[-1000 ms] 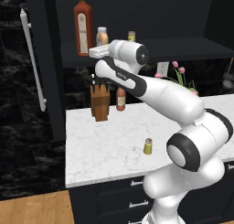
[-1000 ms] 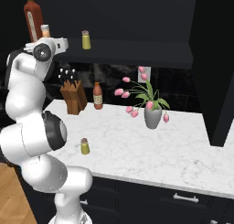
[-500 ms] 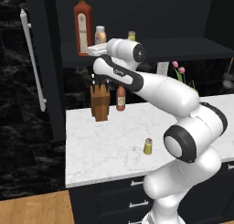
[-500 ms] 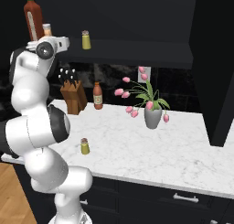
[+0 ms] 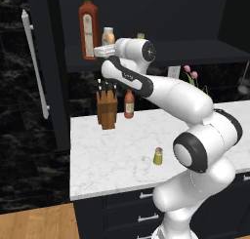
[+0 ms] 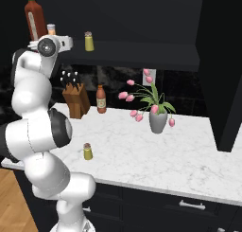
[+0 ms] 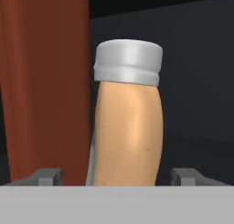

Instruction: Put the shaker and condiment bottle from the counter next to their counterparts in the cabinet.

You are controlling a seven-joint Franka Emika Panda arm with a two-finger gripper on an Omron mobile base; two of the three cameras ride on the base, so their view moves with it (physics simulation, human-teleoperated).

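Looking along my gripper [image 7: 116, 177], I see its fingertips [image 7: 48, 176] spread wide, one on either side of the condiment bottle [image 7: 129, 127] and clear of it. That bottle stands upright on the cabinet [image 5: 195, 50] shelf, just beside the tall red sauce bottle [image 5: 88, 30]. Farther along the shelf sits the tan-capped shaker [image 6: 88, 41]. Down on the counter [image 6: 189, 155], the shaker [image 5: 158, 156] stands alone near the front edge.

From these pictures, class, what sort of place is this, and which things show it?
A kitchen, rendered: a marble counter over drawers, a knife block beside a sauce bottle, and a dark wall cabinet holding bottles.
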